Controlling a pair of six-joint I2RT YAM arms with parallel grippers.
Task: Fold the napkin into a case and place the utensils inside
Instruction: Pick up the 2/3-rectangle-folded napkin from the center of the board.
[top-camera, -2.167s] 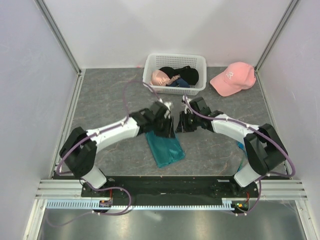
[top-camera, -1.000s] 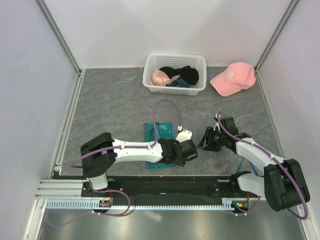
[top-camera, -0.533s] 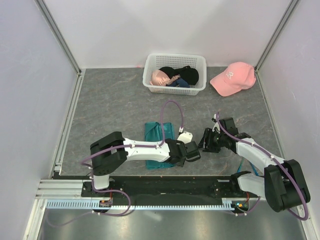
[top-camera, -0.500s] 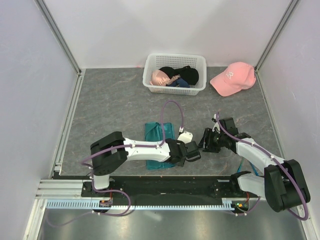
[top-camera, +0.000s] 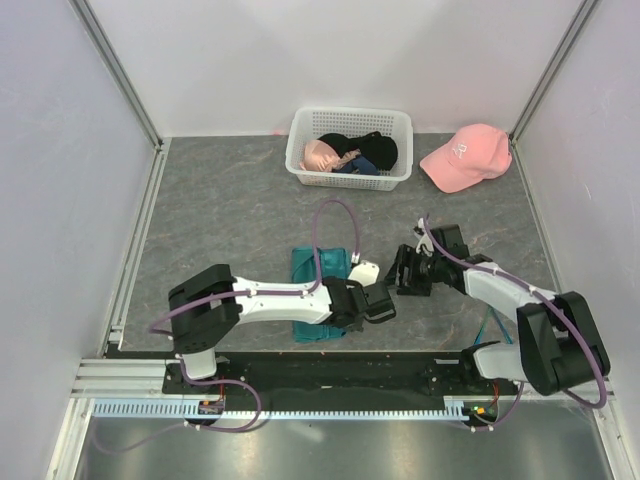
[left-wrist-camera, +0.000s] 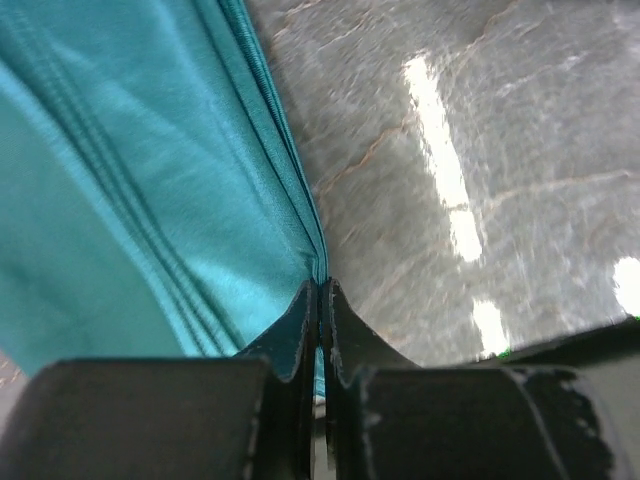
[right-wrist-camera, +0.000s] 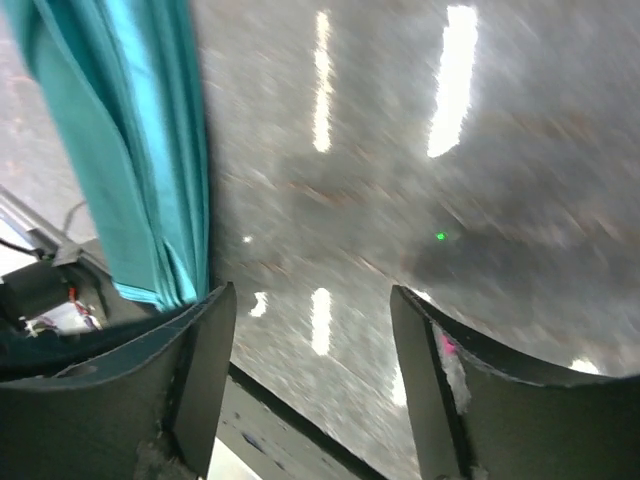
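Now that the left fingers have snapped from spread to clenched, they pinch the napkin by its layered edge at their tips | cloth fans out to their left, bare bench to their right | right fingers have widened, holding nothing (napkin beside their left finger) | judgement: next fold can be pulled.

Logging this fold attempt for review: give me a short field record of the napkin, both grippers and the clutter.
napkin: teal, folded in layers, flat on table
left gripper: shut on napkin's edge
right gripper: open, empty, over bare table beside napkin
basket: white, far side, holds garments
cap: pink, right of basket
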